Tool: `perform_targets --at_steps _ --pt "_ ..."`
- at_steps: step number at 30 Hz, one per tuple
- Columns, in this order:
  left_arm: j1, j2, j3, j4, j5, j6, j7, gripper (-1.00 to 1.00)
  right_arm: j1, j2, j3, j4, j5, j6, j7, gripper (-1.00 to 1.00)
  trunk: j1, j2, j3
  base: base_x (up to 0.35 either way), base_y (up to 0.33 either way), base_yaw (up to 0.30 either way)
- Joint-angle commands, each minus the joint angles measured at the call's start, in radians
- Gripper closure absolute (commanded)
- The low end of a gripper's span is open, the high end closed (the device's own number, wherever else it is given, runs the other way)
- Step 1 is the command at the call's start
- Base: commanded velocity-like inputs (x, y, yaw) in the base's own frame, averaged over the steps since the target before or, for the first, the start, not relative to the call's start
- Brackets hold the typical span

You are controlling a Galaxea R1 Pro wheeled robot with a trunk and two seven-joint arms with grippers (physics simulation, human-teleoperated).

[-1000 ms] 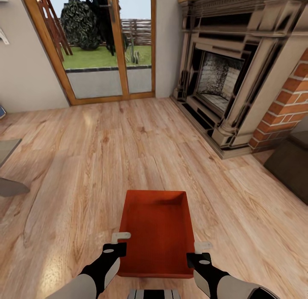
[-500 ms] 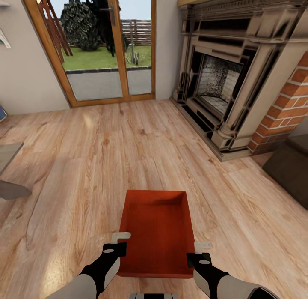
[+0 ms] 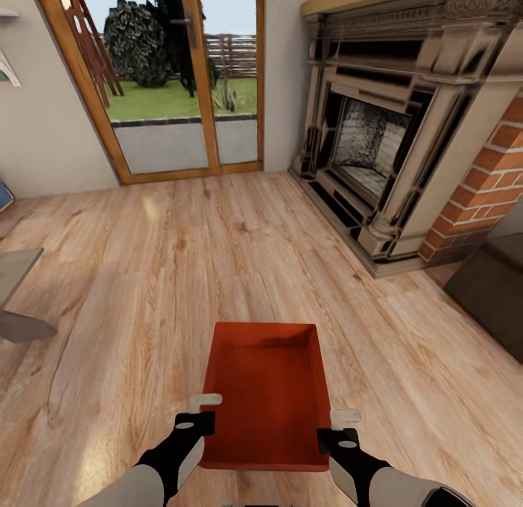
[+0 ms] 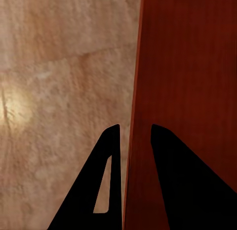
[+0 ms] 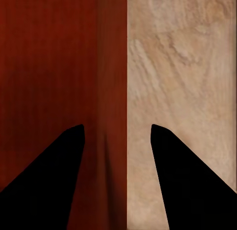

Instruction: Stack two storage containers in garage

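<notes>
Head view, container: one orange-red storage container [image 3: 265,394] carried low in front of the trunk, open top up, long axis pointing ahead, above the light wood-plank floor [image 3: 145,274].
Head view, grippers: left gripper [image 3: 197,412] at the left long wall, right gripper [image 3: 338,428] at the right long wall, both near the end closest to the robot.
Head view, room: brick fireplace [image 3: 378,144] ahead on the right, glazed wooden door [image 3: 181,78] ahead with a garden beyond (living room, not garage).
Left wrist view: left gripper [image 4: 132,136] narrowed astride the container's thin wall [image 4: 136,91], one finger each side, seemingly pinching it.
Right wrist view: right gripper [image 5: 117,133] astride the opposite wall [image 5: 113,67], fingers wider apart; contact with the wall impossible to tell.
Progress: early; one container lifted, not yet out of the living room. Left to do: haul to the garage, set down on concrete, fetch the second, stack.
Writing: none legible anywhere; no brands, no labels.
</notes>
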Motion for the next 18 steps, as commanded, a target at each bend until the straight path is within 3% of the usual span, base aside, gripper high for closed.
perform_targets --at_steps 1,18 --pt "0.000 0.005 0.010 -0.005 -0.018 0.007 0.006 1.00 0.000 0.000 0.001 0.005 -0.019 -0.005 -0.002 1.00 -0.004 0.007 0.003 0.000 0.000 0.000" --pt "0.000 0.005 0.010 -0.005 -0.018 0.007 0.006 1.00 0.000 0.000 0.001 0.005 -0.019 -0.003 -0.002 1.00 -0.069 0.126 0.056 0.000 0.000 0.000"
